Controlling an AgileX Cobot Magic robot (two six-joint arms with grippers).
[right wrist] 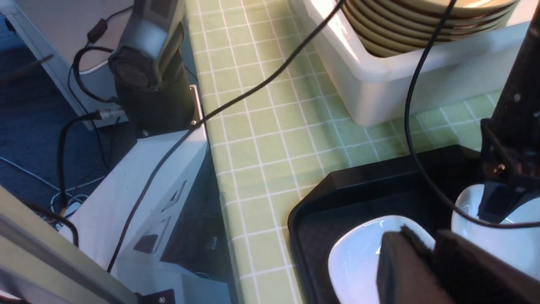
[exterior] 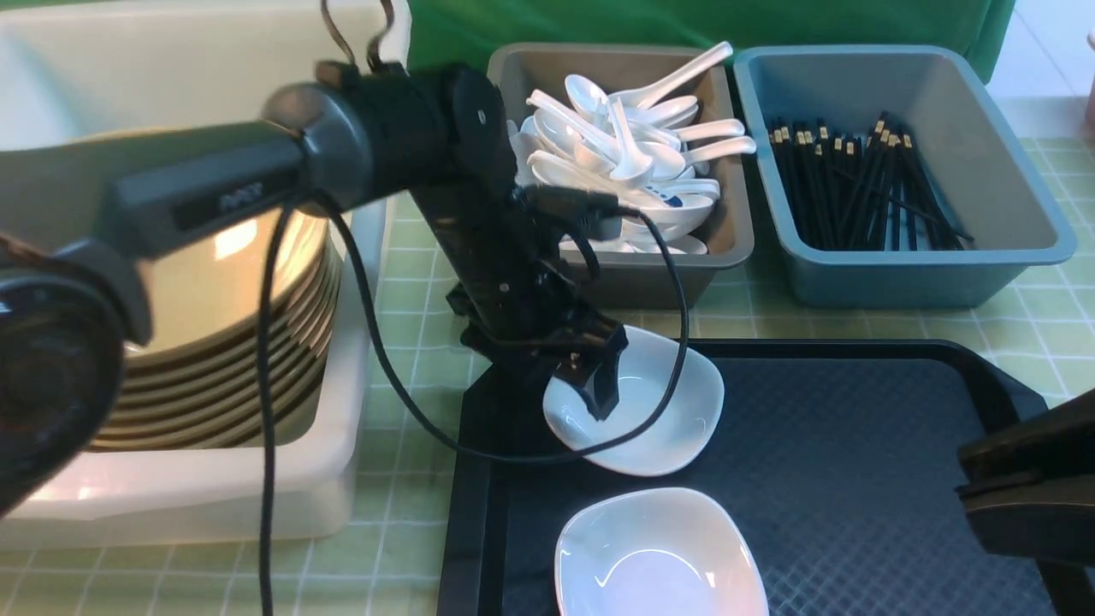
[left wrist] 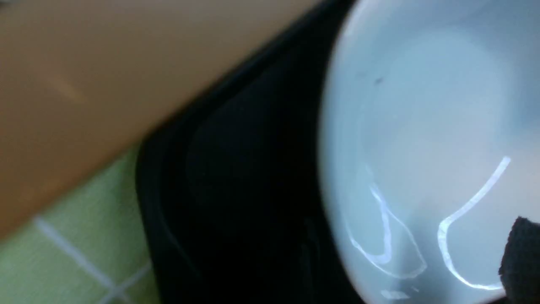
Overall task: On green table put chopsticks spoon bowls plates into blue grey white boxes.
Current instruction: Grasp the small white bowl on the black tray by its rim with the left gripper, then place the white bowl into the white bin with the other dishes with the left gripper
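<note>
front view. left gripper (exterior: 590,389): jaws apart, astride the near-left rim of the far plate (exterior: 667,402), one finger down inside the dish. nothing clamped yet. near plate (exterior: 659,556) lies just beside it; both sit on the black tray (exterior: 855,470). right gripper (exterior: 1026,483): at the tray's right edge, jaws slightly open, empty.
risks, as judged: the glossy rim may slip from a thin pinch; the looped cable (exterior: 676,342) crosses the dish and could drag it; the bowls (exterior: 239,342) already fill the white box (exterior: 342,479) to its brim, so a plate set on top might slide.
spoons (exterior: 633,154) are in the grey box (exterior: 650,282), chopsticks (exterior: 855,188) in the blue box (exterior: 924,274).

left wrist view. plate (left wrist: 422,126) fills the right of the frame beside a dark pad (left wrist: 521,257). a tan blur is unidentified.

right wrist view. the green table (right wrist: 261,126) has a gridded cloth and ends at a white robot base (right wrist: 147,190). blue carpet (right wrist: 25,105) with loose wires lies beyond.
</note>
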